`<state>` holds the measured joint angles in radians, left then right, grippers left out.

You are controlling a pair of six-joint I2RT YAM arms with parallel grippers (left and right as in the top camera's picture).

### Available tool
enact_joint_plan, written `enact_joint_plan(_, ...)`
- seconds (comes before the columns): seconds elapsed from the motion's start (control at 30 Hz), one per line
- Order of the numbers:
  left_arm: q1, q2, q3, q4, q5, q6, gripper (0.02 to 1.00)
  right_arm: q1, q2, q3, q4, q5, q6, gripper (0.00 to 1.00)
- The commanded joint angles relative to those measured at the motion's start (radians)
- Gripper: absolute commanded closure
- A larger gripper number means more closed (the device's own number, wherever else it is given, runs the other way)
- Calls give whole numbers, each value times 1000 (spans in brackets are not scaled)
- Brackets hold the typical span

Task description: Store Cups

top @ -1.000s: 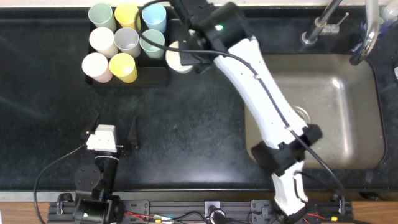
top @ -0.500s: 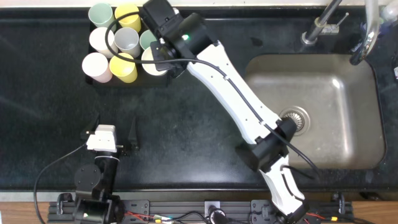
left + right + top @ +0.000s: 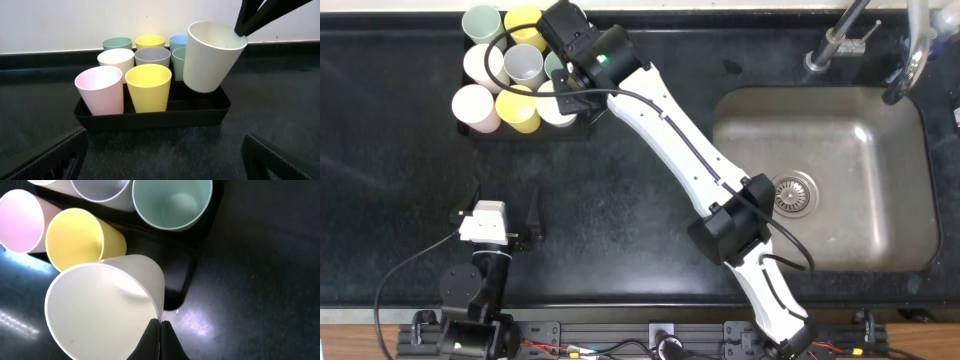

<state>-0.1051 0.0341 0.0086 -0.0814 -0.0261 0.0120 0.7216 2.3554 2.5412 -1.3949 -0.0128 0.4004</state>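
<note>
A black tray [image 3: 582,125] stands at the counter's back left with several cups upright in it: pink [image 3: 100,95], yellow [image 3: 148,87], grey [image 3: 152,55], pale green [image 3: 172,202] and others behind. My right gripper [image 3: 161,330] is shut on the rim of a cream cup [image 3: 105,310], seen tilted in the left wrist view [image 3: 214,57] and hanging just above the tray's vacant front right corner [image 3: 177,277], beside the yellow cup. My left gripper [image 3: 505,215] is held open above the counter in front of the tray, holding nothing.
A steel sink [image 3: 840,180] with a drain and a faucet [image 3: 835,40] takes up the right side. The dark counter [image 3: 620,220] runs between the tray and the arm bases. The right arm stretches diagonally across the middle.
The right arm has carried the cream cup leftward, from beside the tray's right end to over the tray's front right corner. The left arm has stayed still.
</note>
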Motion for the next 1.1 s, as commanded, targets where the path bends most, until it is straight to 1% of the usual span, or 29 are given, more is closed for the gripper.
enact_joint_plan(0.03, -3, 1, -1, -3, 6, 22, 18, 2, 44, 27, -14, -24, 54, 958)
enact_joint_plan(0.17, -3, 1, -1, -3, 6, 22, 20, -2, 50, 27, -29, -15, 72, 958)
enact_joint_plan(0.27, -3, 1, -1, -3, 6, 22, 20, -9, 51, 27, -40, 10, 102, 956)
enact_joint_plan(1.1, -3, 1, -1, -3, 6, 22, 20, -29, 51, 27, -37, 13, 101, 956)
